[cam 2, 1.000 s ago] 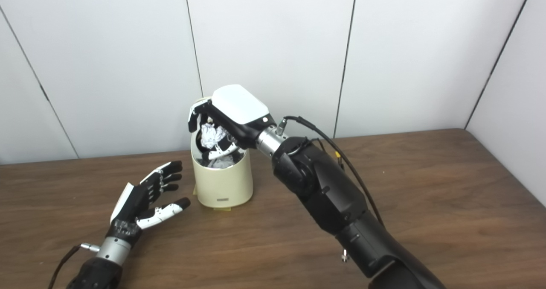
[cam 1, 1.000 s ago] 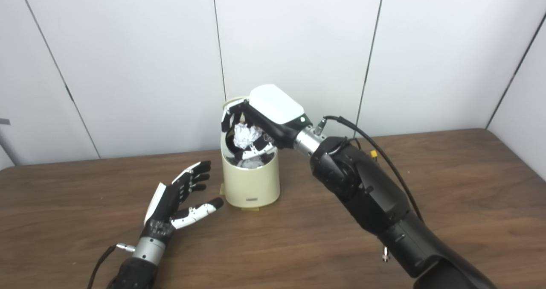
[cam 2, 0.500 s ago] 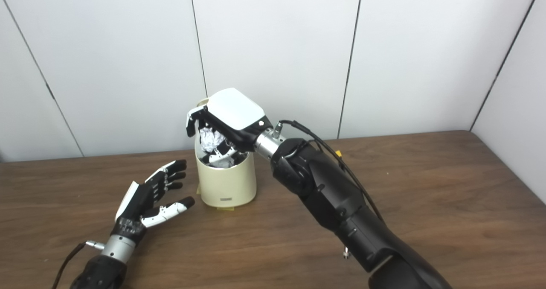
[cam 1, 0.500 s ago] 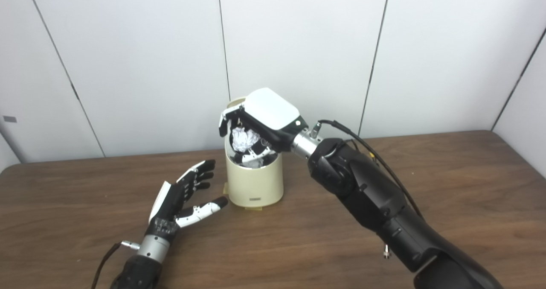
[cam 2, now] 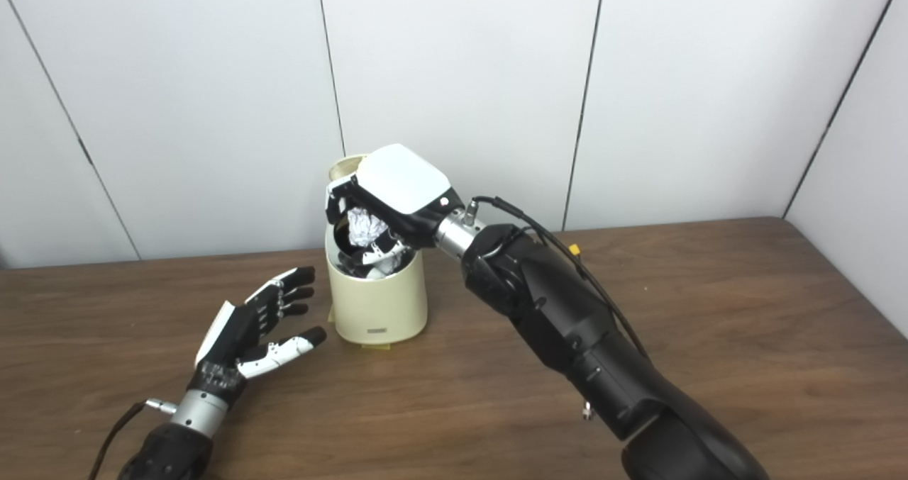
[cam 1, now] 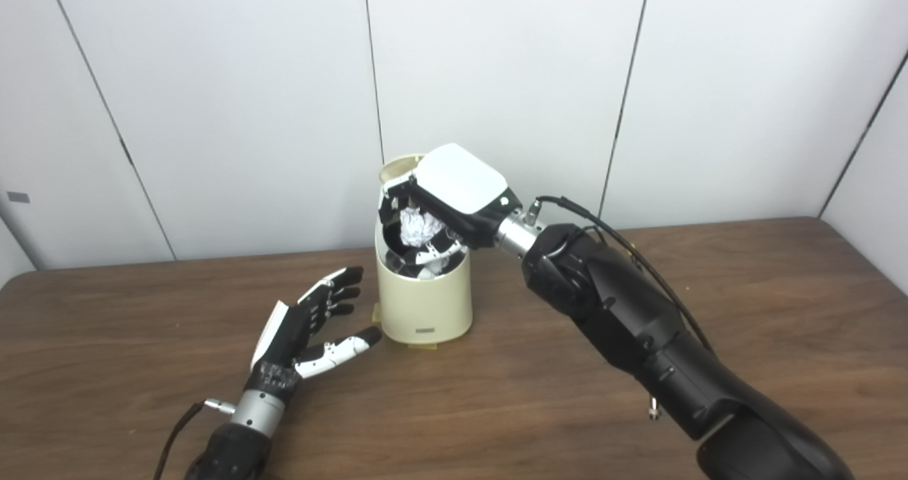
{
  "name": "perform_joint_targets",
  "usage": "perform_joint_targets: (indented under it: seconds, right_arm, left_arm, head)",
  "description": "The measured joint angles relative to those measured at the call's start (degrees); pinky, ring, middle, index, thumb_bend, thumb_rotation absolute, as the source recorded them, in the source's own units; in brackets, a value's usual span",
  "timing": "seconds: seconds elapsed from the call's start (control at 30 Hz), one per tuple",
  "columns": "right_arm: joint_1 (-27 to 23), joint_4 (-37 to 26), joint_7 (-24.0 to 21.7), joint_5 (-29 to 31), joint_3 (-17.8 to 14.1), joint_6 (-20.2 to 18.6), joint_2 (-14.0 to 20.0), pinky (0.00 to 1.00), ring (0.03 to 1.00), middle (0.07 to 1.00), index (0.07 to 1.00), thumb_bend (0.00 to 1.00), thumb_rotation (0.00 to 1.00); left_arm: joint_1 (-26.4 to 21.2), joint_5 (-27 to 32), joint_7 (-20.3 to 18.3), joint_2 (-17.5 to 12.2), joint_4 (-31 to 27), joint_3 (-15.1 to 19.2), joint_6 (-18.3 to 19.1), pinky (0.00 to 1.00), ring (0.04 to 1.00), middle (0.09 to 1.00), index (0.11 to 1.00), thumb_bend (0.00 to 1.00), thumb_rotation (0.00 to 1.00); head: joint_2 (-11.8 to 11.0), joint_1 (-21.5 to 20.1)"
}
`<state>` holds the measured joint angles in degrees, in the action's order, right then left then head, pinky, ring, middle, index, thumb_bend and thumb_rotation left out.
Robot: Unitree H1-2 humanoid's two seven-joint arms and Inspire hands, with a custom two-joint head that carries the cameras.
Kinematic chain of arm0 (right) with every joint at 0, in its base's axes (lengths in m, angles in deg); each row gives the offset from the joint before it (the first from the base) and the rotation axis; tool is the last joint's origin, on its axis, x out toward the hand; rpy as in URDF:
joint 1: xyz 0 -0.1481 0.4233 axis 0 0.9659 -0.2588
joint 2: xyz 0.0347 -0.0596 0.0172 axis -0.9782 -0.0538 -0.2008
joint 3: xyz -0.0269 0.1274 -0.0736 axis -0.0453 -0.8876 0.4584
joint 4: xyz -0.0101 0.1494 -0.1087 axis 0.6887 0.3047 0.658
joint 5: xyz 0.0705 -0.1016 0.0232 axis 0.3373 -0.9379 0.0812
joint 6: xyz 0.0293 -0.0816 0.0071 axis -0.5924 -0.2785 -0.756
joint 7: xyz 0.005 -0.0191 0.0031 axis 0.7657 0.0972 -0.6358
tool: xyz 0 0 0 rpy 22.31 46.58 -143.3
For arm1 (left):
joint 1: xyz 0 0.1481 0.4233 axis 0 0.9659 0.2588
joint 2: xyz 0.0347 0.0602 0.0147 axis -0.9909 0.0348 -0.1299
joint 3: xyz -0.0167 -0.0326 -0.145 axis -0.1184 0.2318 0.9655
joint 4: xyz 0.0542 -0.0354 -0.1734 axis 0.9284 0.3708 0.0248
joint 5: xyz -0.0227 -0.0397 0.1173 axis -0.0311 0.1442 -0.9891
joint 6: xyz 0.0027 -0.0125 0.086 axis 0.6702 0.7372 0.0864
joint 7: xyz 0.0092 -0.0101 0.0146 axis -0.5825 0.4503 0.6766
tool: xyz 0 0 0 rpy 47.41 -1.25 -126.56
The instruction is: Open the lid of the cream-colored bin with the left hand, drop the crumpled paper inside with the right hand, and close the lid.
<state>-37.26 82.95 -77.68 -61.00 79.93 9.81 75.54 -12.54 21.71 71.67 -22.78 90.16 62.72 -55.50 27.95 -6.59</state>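
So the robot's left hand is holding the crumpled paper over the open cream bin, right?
Not quite: it is the right hand that holds the crumpled paper over the open cream bin. The left hand rests open beside the bin, holding nothing. The left eye view shows this clearly.

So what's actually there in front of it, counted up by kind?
Bins: 1, the cream-colored bin, lid up
Crumpled paper: 1, held over the bin's mouth
Robot hands: 2, left hand and right hand
Tables: 1
Total: 5
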Motion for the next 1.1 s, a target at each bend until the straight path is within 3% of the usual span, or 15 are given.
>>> perform_joint_targets:
  seconds: [0.27,0.33,0.37,0.4,0.47,0.67,0.7,0.77,1.1]
  right_arm:
    - [-0.18,0.28,0.00,-0.36,0.12,-0.05,0.99,0.29,0.360,0.468,0.542,0.51,0.00]
    - [-0.17,0.15,-0.35,-0.36,0.13,-0.37,0.97,0.35,0.400,0.493,0.523,0.52,0.00]
    - [-0.14,-0.52,-1.60,-0.60,0.19,-1.13,0.99,0.39,0.475,0.495,0.509,0.52,0.00]
    - [-0.09,-1.93,-3.38,-1.34,0.52,-2.38,1.12,0.42,0.544,0.593,0.502,0.52,0.08]
    - [-0.08,-4.43,-6.63,-2.70,1.21,-4.36,1.36,0.46,0.582,0.657,0.498,0.52,0.13]
    - [0.05,-5.84,-7.95,-4.86,2.20,-5.12,1.44,0.51,0.611,0.703,0.497,0.52,0.14]
    - [0.08,-5.84,-7.95,-4.93,2.30,-5.12,1.43,0.52,0.625,0.711,0.620,0.75,0.10]
    - [0.09,-5.84,-7.95,-5.00,2.34,-5.11,1.45,0.54,0.648,0.725,0.678,0.85,0.09]
    - [0.09,-5.84,-7.90,-5.20,2.47,-5.10,1.44,0.54,0.657,0.740,0.714,0.88,0.09]
  left_arm:
    - [0.04,-0.03,0.04,0.01,-0.08,-0.01,0.01,0.81,0.843,0.876,0.884,0.80,0.37]
    - [0.04,-0.03,0.04,0.02,-0.08,-0.02,0.01,0.80,0.841,0.875,0.883,0.80,0.37]
    - [0.03,-0.02,0.05,0.03,-0.08,-0.01,0.01,0.80,0.839,0.875,0.884,0.80,0.37]
    - [0.03,0.00,0.04,0.03,-0.08,-0.01,-0.01,0.80,0.838,0.875,0.885,0.80,0.37]
    - [0.03,0.16,0.01,0.03,-0.03,0.03,-0.07,0.80,0.844,0.878,0.885,0.81,0.37]
    - [0.02,0.14,0.05,0.02,-0.03,0.01,-0.08,0.80,0.843,0.873,0.881,0.81,0.37]
    - [0.02,0.15,0.05,0.02,-0.02,0.02,-0.08,0.80,0.841,0.874,0.883,0.81,0.36]
    - [0.02,0.16,0.05,0.02,-0.02,0.01,-0.08,0.81,0.846,0.877,0.884,0.80,0.36]
    - [0.01,0.15,0.05,0.04,0.01,0.00,-0.08,0.80,0.843,0.881,0.884,0.80,0.36]
  head:
    - [0.26,0.17]
    - [0.35,0.44]
    - [0.70,0.70]
    - [0.70,0.70]
    - [0.79,0.70]
    - [0.62,0.62]
    - [0.53,0.88]
    - [0.70,0.88]
    - [0.70,0.88]
